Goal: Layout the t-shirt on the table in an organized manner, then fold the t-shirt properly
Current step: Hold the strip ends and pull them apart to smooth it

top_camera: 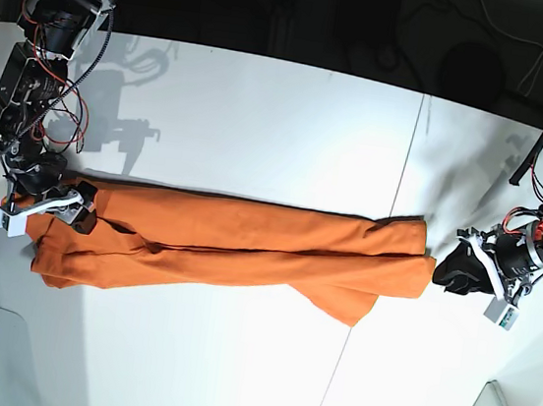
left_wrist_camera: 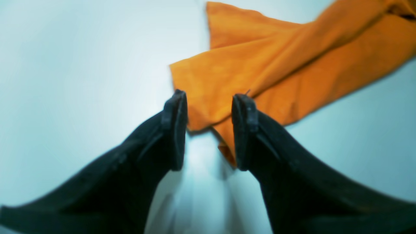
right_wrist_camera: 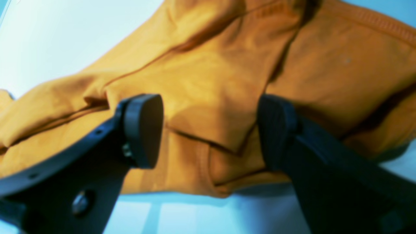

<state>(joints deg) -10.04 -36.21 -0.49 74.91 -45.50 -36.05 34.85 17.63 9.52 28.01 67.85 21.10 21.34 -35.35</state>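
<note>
On the bench: t-shirt stretched in a long twisted band, edge to edge.
Left gripper: jaws spread, at one shirt end.
Right gripper: jaws spread wide over bunched cloth.

A robotics lab; 2 wired arms mounted over a white table.

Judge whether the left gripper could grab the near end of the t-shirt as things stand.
Probably yes. The left gripper is open and sits just off the t-shirt end, with only bare table around it and nothing between.
</note>
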